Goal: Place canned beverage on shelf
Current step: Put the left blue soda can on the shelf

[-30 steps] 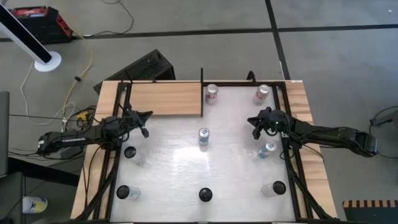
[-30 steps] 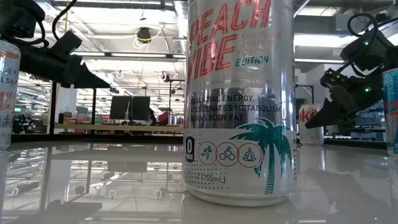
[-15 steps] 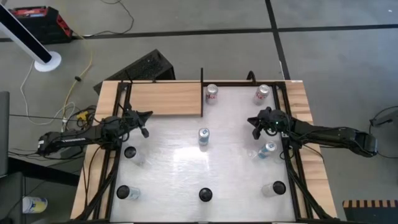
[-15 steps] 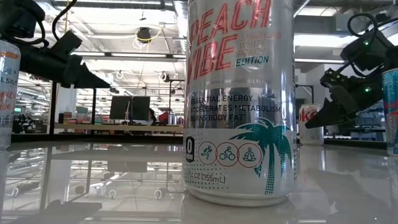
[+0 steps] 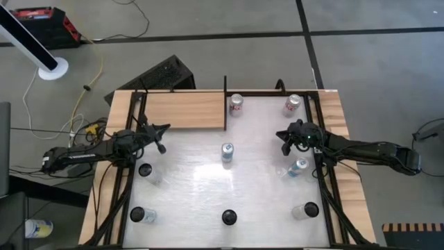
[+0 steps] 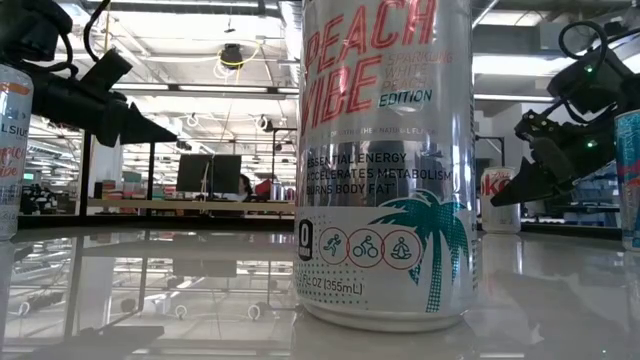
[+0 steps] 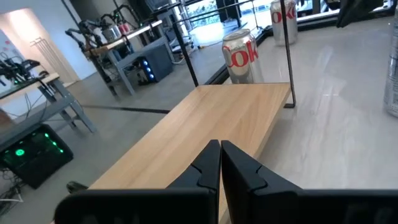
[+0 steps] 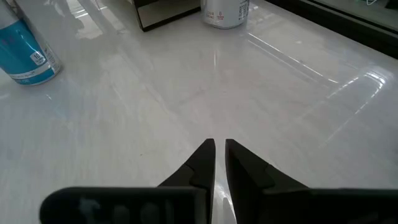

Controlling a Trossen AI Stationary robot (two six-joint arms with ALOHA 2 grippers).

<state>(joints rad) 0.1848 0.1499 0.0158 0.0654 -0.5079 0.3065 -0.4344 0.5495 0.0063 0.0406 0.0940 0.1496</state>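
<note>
Right, quick notes for you. No can is held yet and the shelf [image 5: 184,110] is bare, far-left corner of the tabletop [image 5: 263,187].

Handling: these are thin metal cans, smooth and glossy, so expect them to be slippery and easy to dent if you squeeze hard. They're tall and narrow, so a nudge near the top will prob. tip one. If full, they'll have some weight; can't tell from here. Take hold round the mid body from the side, fingers on opposite walls, not on the rim or the top.

Fingers: left fingers [image 5: 158,135] are pressed together w/ nothing between, hovering just off the shelf's near edge. Right fingers [image 5: 284,140] are all but closed, only a thin slit, also empty, above the right side of the tabletop. Either pair must open wide before going for a can.

Count:
- cans: 8, all upright on the tabletop
  - 2 red-and-white ones at the far edge, one [image 5: 236,104] just beside the shelf's right end, the other [image 5: 293,104] near the far-right corner
  - 1 at the centre [image 5: 227,153]
  - 1 blue one [image 5: 298,167] near the right arm
  - 4 w/ dark tops: [image 5: 145,170], [image 5: 137,215], [image 5: 229,217], [image 5: 305,210]
- shelf: 1
- arms: 2

Can't tell which can is meant; the one beside the shelf is the shortest carry.
</note>
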